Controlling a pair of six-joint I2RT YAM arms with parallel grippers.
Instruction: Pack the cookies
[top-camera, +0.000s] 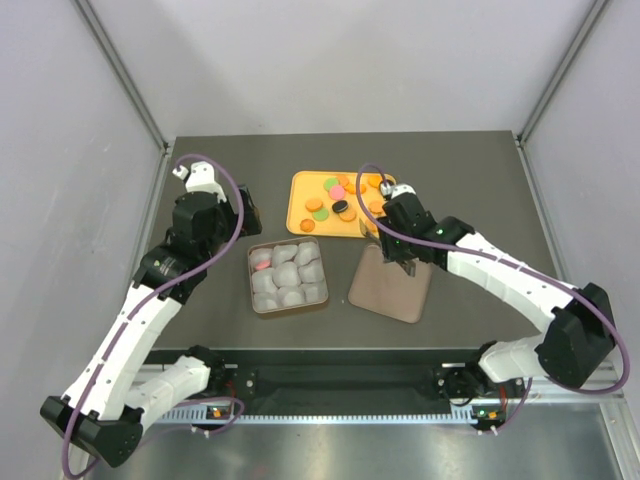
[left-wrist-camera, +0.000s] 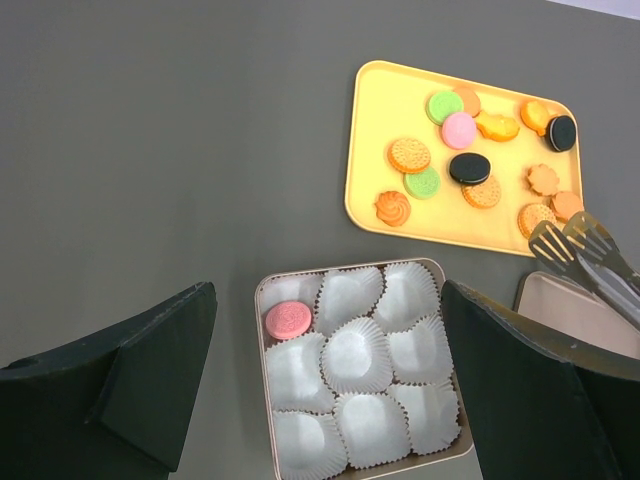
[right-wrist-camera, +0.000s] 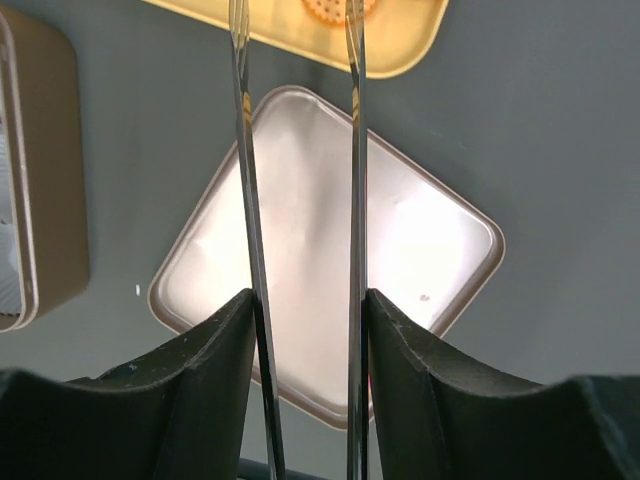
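Tongs (right-wrist-camera: 243, 150) are gripped by the right pincer (right-wrist-camera: 305, 300), tips directed ahead toward the cookies (left-wrist-camera: 470, 168); the left pincer (left-wrist-camera: 328, 295) is seen open.

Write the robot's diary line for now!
left fingers: open, near brown box of paper cups | right fingers: shut on metal tongs, tips at yellow tray | packed: one pink round cookie

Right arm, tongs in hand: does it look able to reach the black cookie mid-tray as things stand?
Probably yes. The right gripper holds the tongs, and their tips sit at the yellow tray's near edge. The black cookie lies uncovered, with an orange cookie between it and the tips.
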